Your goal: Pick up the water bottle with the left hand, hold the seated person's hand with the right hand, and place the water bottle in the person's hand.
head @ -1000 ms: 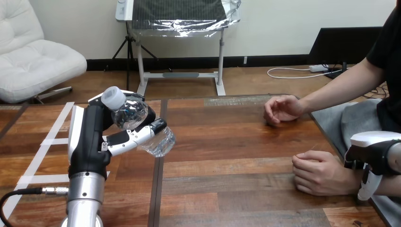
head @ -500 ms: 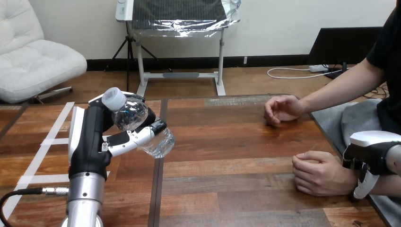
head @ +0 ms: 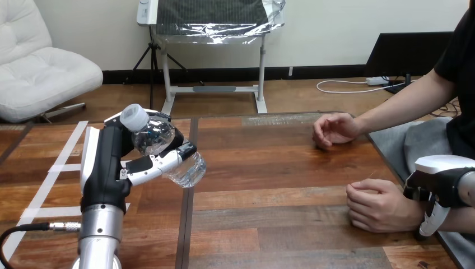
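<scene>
Left hand [head: 112, 168] clamps the water bottle [head: 162, 147], cap tilted up-left, above the table's [head: 269, 168] left side, while the person's nearer hand [head: 381, 206] rests well off to the right beside the right hand [head: 439, 179], grip impossible to tell.

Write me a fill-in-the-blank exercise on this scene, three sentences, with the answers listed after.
The water bottle in the left hand has a ____ cap.
The right hand sits at the ____ of the person's nearer hand.
The person's farther hand rests on the ____.
Missing words: white; wrist; table.
</scene>
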`<state>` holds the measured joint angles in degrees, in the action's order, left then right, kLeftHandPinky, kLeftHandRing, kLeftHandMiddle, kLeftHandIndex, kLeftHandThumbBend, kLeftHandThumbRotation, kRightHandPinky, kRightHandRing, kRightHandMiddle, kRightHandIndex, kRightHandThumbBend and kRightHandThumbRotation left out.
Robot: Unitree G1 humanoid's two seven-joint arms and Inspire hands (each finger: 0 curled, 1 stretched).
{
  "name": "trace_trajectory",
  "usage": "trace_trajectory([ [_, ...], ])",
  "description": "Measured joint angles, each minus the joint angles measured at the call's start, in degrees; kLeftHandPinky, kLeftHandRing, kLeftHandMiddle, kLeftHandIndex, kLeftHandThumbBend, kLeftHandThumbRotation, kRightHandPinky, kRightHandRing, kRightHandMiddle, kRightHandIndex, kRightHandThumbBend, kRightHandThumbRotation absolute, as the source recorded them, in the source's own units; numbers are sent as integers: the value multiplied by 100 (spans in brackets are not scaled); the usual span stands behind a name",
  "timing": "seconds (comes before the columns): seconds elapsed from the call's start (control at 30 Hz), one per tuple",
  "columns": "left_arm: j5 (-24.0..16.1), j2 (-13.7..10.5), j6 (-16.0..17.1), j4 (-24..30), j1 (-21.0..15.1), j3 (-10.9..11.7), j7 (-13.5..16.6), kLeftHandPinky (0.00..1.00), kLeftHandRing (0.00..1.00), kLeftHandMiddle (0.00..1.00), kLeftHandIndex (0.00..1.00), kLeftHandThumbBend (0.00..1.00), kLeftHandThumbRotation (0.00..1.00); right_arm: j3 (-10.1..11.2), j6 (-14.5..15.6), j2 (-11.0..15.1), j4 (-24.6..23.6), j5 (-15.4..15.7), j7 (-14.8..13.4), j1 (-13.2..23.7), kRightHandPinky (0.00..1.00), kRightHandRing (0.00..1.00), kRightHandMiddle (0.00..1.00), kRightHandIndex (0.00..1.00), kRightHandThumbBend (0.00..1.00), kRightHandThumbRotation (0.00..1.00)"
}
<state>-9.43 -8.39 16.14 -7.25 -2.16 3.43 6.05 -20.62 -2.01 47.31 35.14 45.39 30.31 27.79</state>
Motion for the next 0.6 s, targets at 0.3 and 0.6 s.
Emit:
trace_trajectory([
  [0.3,5,-16,0,0,0,5,-1,45,45,46,49,66,0,0,147,-1,-41,0,-20,-24,57,73,85,86,68,0],
  [0.6,14,-15,-1,0,-1,11,-1,47,45,45,49,66,0,-2,191,0,-98,22,-36,-60,66,82,88,87,70,1],
])
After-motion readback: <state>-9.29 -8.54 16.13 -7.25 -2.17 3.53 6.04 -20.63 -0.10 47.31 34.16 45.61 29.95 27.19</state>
